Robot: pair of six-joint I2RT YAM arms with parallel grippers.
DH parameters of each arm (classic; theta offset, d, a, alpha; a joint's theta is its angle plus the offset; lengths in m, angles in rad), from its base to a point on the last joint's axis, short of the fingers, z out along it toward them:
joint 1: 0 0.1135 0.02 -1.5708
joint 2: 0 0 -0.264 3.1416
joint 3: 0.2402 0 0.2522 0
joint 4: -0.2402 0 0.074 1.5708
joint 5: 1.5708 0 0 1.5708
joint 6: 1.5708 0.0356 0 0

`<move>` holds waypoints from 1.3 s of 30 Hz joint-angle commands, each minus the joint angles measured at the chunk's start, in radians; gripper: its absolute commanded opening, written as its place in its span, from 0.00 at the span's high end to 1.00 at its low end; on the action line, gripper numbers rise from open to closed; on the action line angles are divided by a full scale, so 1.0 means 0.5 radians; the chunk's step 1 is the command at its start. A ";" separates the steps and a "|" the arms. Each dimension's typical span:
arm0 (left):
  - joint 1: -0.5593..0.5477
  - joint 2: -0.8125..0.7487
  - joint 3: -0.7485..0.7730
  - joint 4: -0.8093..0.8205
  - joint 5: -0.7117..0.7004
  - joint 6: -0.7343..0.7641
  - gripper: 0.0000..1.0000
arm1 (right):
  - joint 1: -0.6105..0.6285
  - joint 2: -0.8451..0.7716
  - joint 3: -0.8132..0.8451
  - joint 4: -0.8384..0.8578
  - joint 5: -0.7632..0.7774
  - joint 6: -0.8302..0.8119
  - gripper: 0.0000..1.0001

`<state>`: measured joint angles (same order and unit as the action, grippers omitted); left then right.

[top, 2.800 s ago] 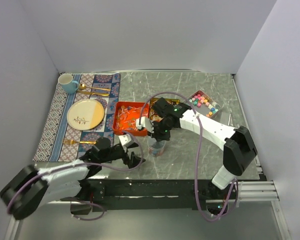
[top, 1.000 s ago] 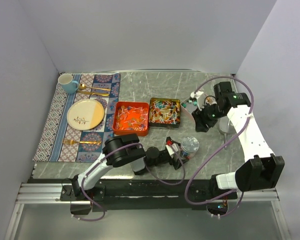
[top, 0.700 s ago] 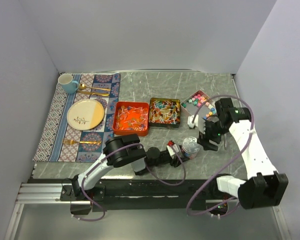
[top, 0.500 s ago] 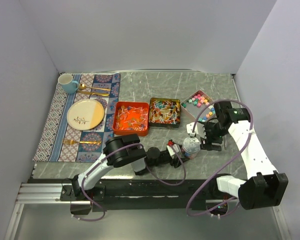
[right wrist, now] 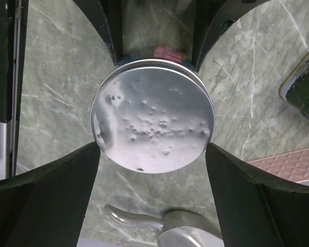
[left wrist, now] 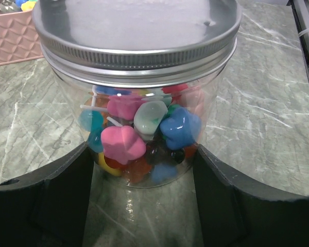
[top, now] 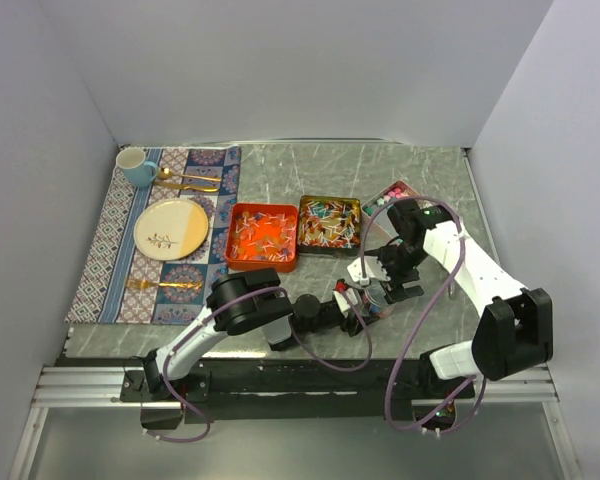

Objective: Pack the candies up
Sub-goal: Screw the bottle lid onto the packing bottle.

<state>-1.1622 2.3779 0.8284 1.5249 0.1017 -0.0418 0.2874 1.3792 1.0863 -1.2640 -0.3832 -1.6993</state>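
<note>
Right hand point(right wrist: 153, 154) came from pink tray point(left wrist: 10, 38) to above lid point(right wrist: 153, 116) of jar point(left wrist: 144, 134), fingers wide open. Left hand point(left wrist: 141, 154) squeezes jar sides. Candies point(left wrist: 123, 141) inside; lid twist likely next.

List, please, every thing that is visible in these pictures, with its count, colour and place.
jar: one, clear, silver lid, front centre, holding mixed candies
orange tray: one, mid-table, holding wrapped candies
dark tin: one, right of orange tray, multicoloured wrapped candies
pink box: one, far right, partly hidden
scoop: one, silver, beside jar
placemat: one, patterned blue, table's left
plate: one, cream, on placemat
mug: one, light blue, placemat's far corner
gold cutlery: several pieces, on placemat around plate
table: one, grey-green marble
left gripper: one, black, shut on jar
right gripper: one, black, astride lid, contact unclear
</note>
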 commanded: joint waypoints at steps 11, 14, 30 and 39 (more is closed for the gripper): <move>-0.004 0.371 -0.147 0.521 -0.117 0.111 0.73 | 0.134 0.030 -0.065 0.181 0.006 -0.243 0.00; -0.007 0.368 -0.147 0.515 -0.136 0.111 0.72 | 0.140 0.082 -0.031 0.144 0.033 -0.228 0.03; -0.004 0.355 -0.169 0.491 -0.197 0.123 0.78 | 0.171 0.024 -0.190 0.190 -0.301 1.351 0.25; -0.004 0.355 -0.169 0.457 -0.252 0.123 0.79 | 0.257 -0.068 -0.378 0.408 -0.074 1.938 0.05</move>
<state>-1.1667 2.3791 0.8295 1.5257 0.0780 -0.0437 0.3611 1.3323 0.9920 -1.0645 -0.3260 -0.9722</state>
